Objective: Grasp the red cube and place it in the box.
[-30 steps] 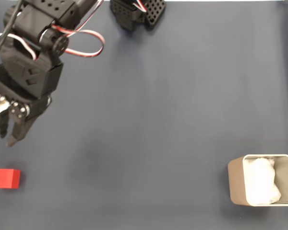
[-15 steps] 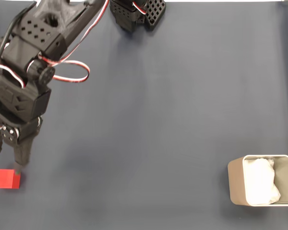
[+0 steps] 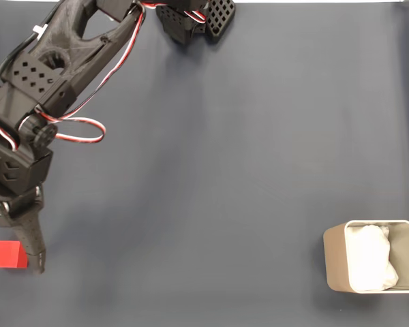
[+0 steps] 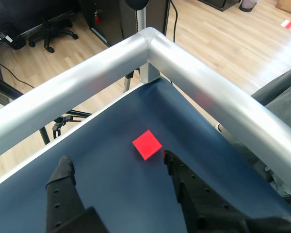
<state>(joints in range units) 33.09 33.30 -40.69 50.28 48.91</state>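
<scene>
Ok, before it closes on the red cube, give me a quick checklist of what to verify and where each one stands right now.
1. Gripper open wide enough for the red cube: ok, the gap between the fingers is wider than the cube in the wrist view.
2. Cube centred between the fingers: not ok, it lies close to the finger on the right of the wrist view and slightly ahead of the tips.
3. Fingers down at cube level: cannot tell from these views.
4. Cube lying flat on the dark mat: ok.
5. Box upright and open at the top: ok, white lining shows inside.
6. Path across the mat to the box: ok.
</scene>
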